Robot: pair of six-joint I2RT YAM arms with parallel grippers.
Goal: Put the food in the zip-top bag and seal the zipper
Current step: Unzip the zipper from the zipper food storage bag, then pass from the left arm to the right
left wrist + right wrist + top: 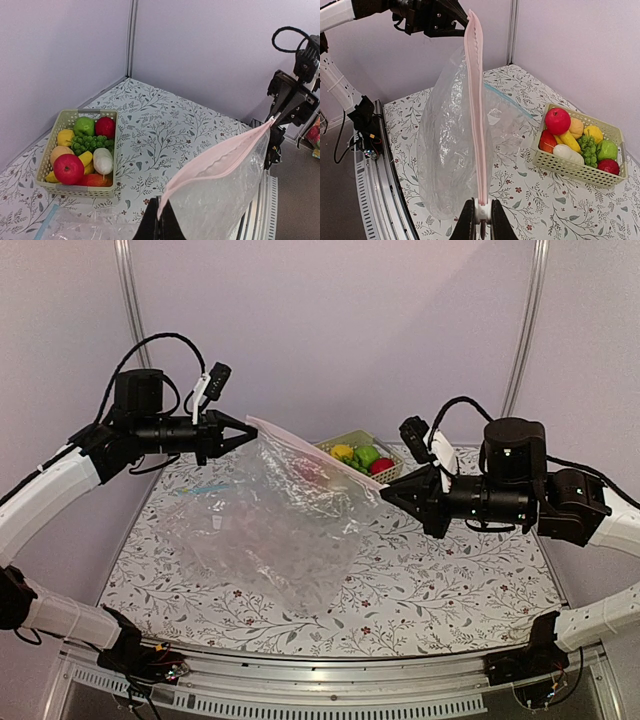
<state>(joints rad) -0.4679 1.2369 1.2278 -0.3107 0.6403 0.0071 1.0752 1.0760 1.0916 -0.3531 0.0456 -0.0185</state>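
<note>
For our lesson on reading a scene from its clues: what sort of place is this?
Probably a robot test booth, not a kitchen: two arms fixed at a metal rail along the table edge, plain panel walls on posts, and a basket of toy fruit.

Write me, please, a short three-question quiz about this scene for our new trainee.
1. True or false: some of the food already lies inside the zip-top bag.
2. What does the right gripper pinch? A) the slider end of the zipper B) the bag's bottom edge C) nothing
3. What colour is the strip on the other bag, which lies on the table?
Key: 1 false; 2 A; 3 blue.
</note>
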